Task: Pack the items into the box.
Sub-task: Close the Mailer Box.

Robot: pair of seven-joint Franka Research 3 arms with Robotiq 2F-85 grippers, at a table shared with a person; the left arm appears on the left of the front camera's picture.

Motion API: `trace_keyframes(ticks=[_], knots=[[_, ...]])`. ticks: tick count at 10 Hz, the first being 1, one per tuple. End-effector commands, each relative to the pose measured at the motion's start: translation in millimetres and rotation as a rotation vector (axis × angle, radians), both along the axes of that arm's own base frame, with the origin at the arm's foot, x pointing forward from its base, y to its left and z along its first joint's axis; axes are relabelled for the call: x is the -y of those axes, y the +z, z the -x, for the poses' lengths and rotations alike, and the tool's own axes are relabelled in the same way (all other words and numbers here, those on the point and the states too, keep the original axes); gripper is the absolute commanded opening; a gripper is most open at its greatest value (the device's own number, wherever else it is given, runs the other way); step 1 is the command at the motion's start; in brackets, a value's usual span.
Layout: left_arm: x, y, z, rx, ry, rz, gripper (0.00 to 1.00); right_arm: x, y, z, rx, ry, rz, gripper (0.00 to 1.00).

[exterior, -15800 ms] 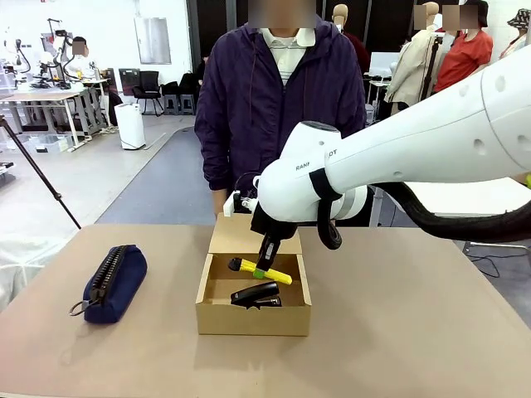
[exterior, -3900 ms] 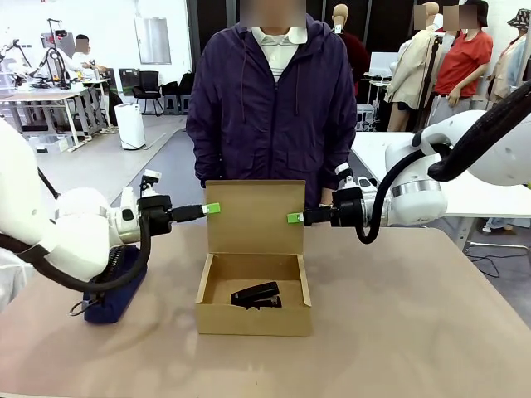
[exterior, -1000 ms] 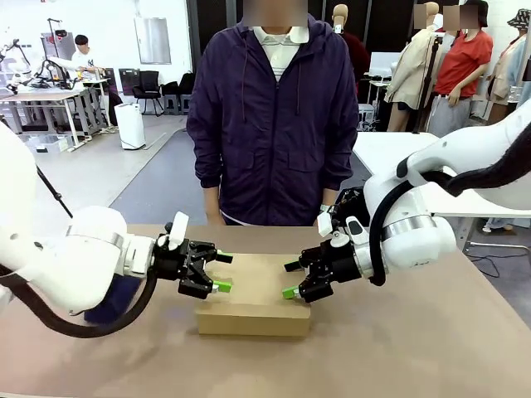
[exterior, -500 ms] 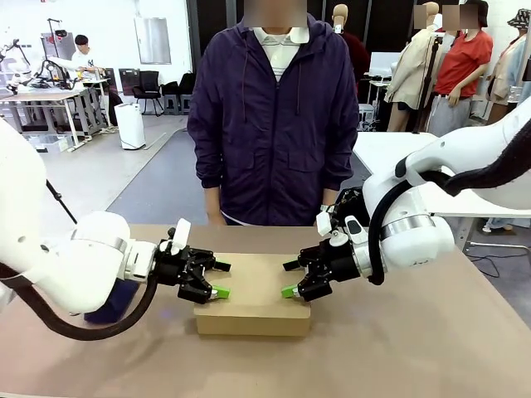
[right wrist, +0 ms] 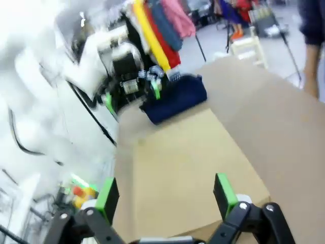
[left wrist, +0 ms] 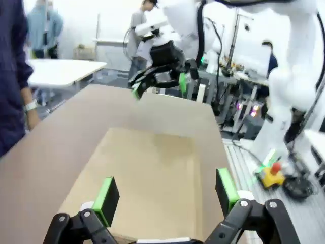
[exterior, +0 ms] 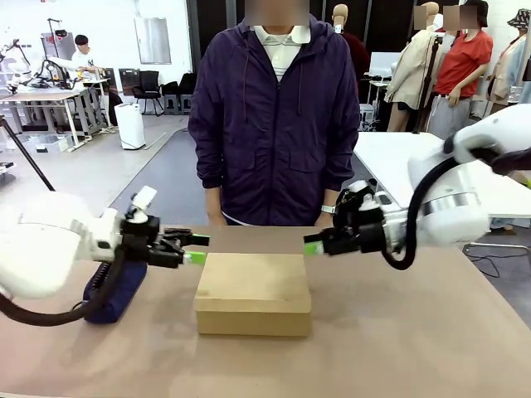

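The tan cardboard box (exterior: 253, 292) lies in the middle of the table with its flap lid shut flat. The items are hidden from view. My left gripper (exterior: 197, 249) hovers just off the box's far left corner, open and holding nothing. My right gripper (exterior: 310, 247) hovers off the far right corner, also open and holding nothing. Looking along the left wrist, that gripper (left wrist: 166, 190) frames the box lid (left wrist: 147, 173), with the right gripper (left wrist: 158, 84) beyond it. From the right wrist, the gripper (right wrist: 165, 191) stands over the lid (right wrist: 188, 162), facing the left gripper (right wrist: 131, 87).
A navy zipped pouch (exterior: 116, 290) lies at the table's left, partly behind my left arm, and it appears again (right wrist: 175, 99) beyond the box. A person in a dark purple jacket (exterior: 274, 124) stands at the far edge. Bare tabletop (exterior: 398, 332) spreads to the right and front.
Both grippers have drawn back from the box lid, rising and moving outward to either side. The box stays shut and has not moved.
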State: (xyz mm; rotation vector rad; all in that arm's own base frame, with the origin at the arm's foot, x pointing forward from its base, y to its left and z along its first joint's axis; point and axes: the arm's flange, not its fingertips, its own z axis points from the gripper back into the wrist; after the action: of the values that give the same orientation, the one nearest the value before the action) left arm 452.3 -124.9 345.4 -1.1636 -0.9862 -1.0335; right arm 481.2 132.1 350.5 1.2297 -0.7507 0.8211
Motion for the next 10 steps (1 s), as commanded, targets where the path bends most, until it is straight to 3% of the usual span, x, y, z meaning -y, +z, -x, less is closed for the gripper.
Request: trace_keyframes(ticks=[1, 2, 3, 4, 5, 6, 7, 10], knots=[[-46, 21, 16, -0.289, -0.012, 0.032, 1.0, 52, 17, 10, -0.271, -0.068, -0.113, 1.0], [-78, 27, 21, -0.427, 0.033, 0.035, 1.0, 75, 18, 15, -0.385, -0.06, -0.125, 1.0], [-110, 33, 24, -0.54, 0.095, 0.087, 1.0, 102, 16, 18, -0.49, -0.157, -0.127, 1.0], [-146, 35, 26, -0.671, 0.197, 0.15, 1.0, 129, 13, 22, -0.563, -0.172, -0.171, 1.0], [-171, 34, 25, -0.713, 0.252, 0.213, 1.0, 147, 8, 23, -0.612, -0.206, -0.197, 1.0], [-186, 32, 23, -0.675, 0.236, 0.28, 1.0, 155, 1, 20, -0.595, -0.217, -0.211, 1.0], [-160, 25, 29, -0.663, 0.191, 0.133, 1.0, 142, 2, 21, -0.557, -0.194, -0.169, 1.0], [-160, 25, 29, -0.663, 0.191, 0.133, 1.0, 142, 2, 21, -0.557, -0.194, -0.169, 1.0]])
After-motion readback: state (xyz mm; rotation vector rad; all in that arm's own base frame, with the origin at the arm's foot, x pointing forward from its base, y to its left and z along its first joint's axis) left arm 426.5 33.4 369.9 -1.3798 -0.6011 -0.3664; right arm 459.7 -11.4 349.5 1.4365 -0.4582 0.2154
